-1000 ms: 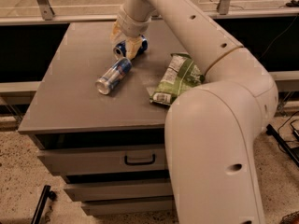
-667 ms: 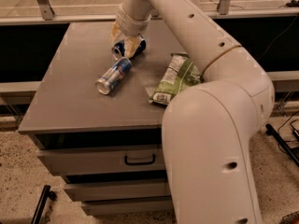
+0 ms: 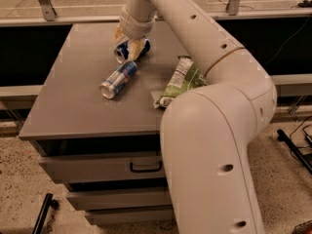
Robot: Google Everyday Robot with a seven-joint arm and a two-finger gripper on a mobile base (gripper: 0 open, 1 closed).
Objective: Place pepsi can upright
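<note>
The pepsi can (image 3: 125, 51), dark blue with a silver top, lies on its side at the back middle of the grey cabinet top (image 3: 73, 101), silver end facing front-left. My gripper (image 3: 129, 45) reaches down from above. Its yellowish fingers (image 3: 139, 48) sit on either side of the can. The can still rests on the surface.
A slimmer silver-and-blue can (image 3: 118, 79) lies on its side just in front of the pepsi can. A green chip bag (image 3: 181, 79) lies to the right, partly behind my arm (image 3: 214, 130). Drawers (image 3: 97, 167) are below, and a railing runs behind.
The gripper stays at the pepsi can. The arm's big lower segment has shifted slightly to the left. The pepsi can has shifted slightly to the left; the other can and the bag have not moved.
</note>
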